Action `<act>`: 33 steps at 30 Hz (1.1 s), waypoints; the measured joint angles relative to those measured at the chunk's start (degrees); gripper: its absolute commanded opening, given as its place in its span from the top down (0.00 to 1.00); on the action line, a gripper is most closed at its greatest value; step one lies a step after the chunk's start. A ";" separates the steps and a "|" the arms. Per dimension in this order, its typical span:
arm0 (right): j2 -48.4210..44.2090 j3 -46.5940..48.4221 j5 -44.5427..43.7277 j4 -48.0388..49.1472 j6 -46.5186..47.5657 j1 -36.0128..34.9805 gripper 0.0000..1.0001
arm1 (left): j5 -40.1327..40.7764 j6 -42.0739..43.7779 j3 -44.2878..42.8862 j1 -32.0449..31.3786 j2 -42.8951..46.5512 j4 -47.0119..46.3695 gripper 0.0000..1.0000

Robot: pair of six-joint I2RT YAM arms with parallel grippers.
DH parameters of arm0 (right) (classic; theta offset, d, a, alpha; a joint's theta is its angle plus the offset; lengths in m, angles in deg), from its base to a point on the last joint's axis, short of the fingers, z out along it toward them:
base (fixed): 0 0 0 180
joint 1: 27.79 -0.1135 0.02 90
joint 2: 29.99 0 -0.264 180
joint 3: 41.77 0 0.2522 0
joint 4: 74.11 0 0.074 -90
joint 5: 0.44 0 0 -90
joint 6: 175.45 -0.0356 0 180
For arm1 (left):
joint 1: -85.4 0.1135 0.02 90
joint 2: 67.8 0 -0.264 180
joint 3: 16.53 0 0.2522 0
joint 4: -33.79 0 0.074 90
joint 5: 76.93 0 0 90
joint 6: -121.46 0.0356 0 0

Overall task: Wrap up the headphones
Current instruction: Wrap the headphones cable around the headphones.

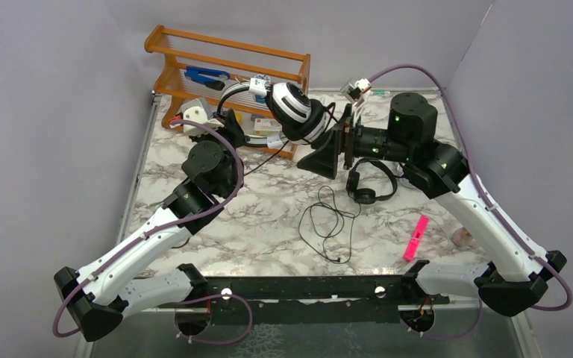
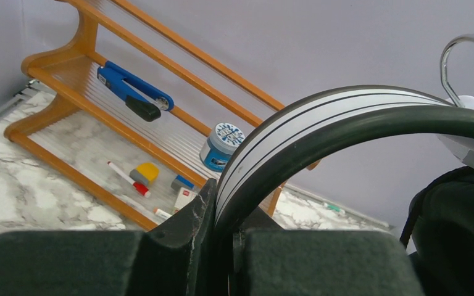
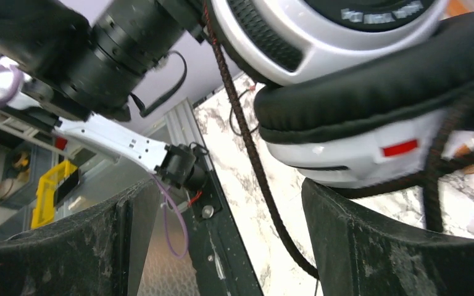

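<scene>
The white headphones with black ear pads (image 1: pixel 296 110) hang in the air in front of the wooden rack. My left gripper (image 1: pixel 231 125) is shut on their striped headband (image 2: pixel 321 120); the jaws (image 2: pixel 225 231) pinch it edge-on. My right gripper (image 1: pixel 317 154) is open just below and right of the ear cups (image 3: pixel 345 68). Its fingers (image 3: pixel 395 246) stand wide apart, with the black braided cord (image 3: pixel 247 142) hanging between them, and nothing is gripped. The smaller all-black headphones (image 1: pixel 370 183) lie on the table, with their thin cord (image 1: pixel 328 224) loose in front. I cannot make out the all-white headphones for certain.
A wooden rack (image 1: pixel 194 45) at the back left holds a blue stapler (image 2: pixel 133 92), a blue-lidded jar (image 2: pixel 222 145), markers and small items. A white part of my left gripper shows in front of the rack's left end. A pink marker (image 1: pixel 415 237) lies at the front right. Grey walls enclose the marble table (image 1: pixel 261 216).
</scene>
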 measured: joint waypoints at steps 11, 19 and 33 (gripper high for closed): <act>-2.32 2.36 -8.83 -2.58 -2.16 0.04 0.07 | -0.07 -5.22 1.90 0.61 0.74 -5.29 1.00; -5.44 2.75 -18.16 -2.71 -2.43 0.09 0.14 | -0.13 -7.50 2.08 0.81 0.81 -6.19 1.00; -3.61 12.11 -22.21 -5.60 5.09 0.09 0.27 | -0.20 -8.20 2.12 1.09 1.27 -6.34 1.00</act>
